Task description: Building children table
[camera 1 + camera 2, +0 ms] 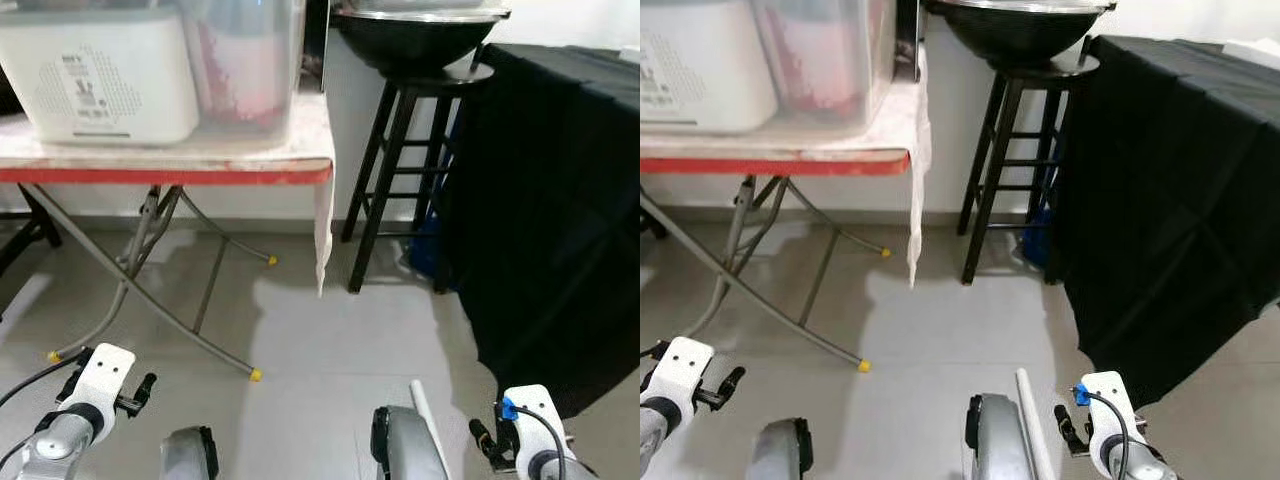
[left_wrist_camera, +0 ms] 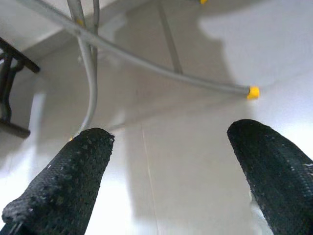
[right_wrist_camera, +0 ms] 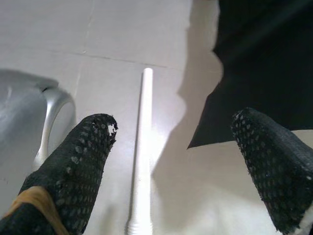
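A pale grey tiled floor [image 1: 330,340] spread before the robot. A black cloth [image 1: 560,210] draped to the floor on the right. On the left stood a folding surface with a red edge and grey metal legs [image 1: 150,165], its yellow-capped feet on the tiles. It carried a white plastic box [image 1: 100,75] and a clear plastic bin [image 1: 250,65] near its right edge. Between surface and cloth a black wooden stool [image 1: 400,170] held a black round bowl [image 1: 415,35]. A white tapered table leg [image 3: 141,161] lay on the floor near the cloth's hem, just beside the robot's grey foot [image 3: 34,122]. The right hand [image 3: 176,161] hung above that leg, fingers apart. The left hand [image 2: 171,171] hung over bare tiles near a yellow-capped foot, fingers apart.
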Controlling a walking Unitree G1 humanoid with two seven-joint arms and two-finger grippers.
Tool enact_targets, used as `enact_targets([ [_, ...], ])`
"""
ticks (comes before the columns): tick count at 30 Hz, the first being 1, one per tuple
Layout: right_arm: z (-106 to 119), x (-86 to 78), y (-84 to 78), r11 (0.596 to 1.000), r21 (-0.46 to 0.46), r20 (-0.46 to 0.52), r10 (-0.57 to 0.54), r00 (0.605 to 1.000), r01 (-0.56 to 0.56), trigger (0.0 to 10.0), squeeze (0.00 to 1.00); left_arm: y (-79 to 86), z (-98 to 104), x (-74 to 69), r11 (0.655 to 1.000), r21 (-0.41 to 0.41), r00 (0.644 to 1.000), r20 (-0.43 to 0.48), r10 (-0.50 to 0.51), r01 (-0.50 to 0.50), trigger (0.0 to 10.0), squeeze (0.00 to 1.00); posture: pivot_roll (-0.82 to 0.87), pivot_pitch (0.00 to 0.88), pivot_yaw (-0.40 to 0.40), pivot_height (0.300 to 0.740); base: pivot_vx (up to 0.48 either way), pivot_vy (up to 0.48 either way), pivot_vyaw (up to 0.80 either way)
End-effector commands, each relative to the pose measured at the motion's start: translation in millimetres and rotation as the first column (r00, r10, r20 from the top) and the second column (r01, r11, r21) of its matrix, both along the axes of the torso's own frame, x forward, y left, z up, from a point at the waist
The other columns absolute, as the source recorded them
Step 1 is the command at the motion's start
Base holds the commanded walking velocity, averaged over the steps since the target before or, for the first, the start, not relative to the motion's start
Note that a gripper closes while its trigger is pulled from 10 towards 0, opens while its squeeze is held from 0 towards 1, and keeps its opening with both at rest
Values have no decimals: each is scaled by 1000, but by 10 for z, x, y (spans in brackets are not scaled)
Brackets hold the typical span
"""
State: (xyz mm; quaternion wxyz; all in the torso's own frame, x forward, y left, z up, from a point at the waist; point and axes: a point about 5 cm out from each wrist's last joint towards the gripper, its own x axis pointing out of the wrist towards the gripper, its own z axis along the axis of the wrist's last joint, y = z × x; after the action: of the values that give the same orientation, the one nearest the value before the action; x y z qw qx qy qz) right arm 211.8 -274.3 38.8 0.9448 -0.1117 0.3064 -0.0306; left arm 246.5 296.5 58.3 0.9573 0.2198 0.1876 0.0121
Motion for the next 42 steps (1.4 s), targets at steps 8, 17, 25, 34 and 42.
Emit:
enact_targets([
  [8,51,-30,4,1000,-9,-10,29,1000,-29,10000,0,103,48,-93,999,33,999,-32,-27,29,10000,0,58,111,-36,376,0,0,0],
  [17,28,-91,0,999,-6,-35,41,999,-41,10000,0,188,122,-158,996,62,997,-56,-53,57,10000,0,72,184,-27,346,0,0,0],
  [25,-50,-42,97,999,14,-48,52,997,-52,10000,0,269,168,-242,992,85,991,-103,-81,90,10000,0,88,244,-13,311,0,0,0],
  [34,-187,-75,180,998,43,-70,50,996,-47,10000,0,359,132,-499,993,82,981,-182,-66,82,10000,0,116,304,4,300,0,0,0],
  [42,-340,-89,224,997,52,-96,54,994,-49,10000,0,501,138,-716,993,103,970,-242,-28,55,10000,0,145,347,14,300,0,0,0],
])
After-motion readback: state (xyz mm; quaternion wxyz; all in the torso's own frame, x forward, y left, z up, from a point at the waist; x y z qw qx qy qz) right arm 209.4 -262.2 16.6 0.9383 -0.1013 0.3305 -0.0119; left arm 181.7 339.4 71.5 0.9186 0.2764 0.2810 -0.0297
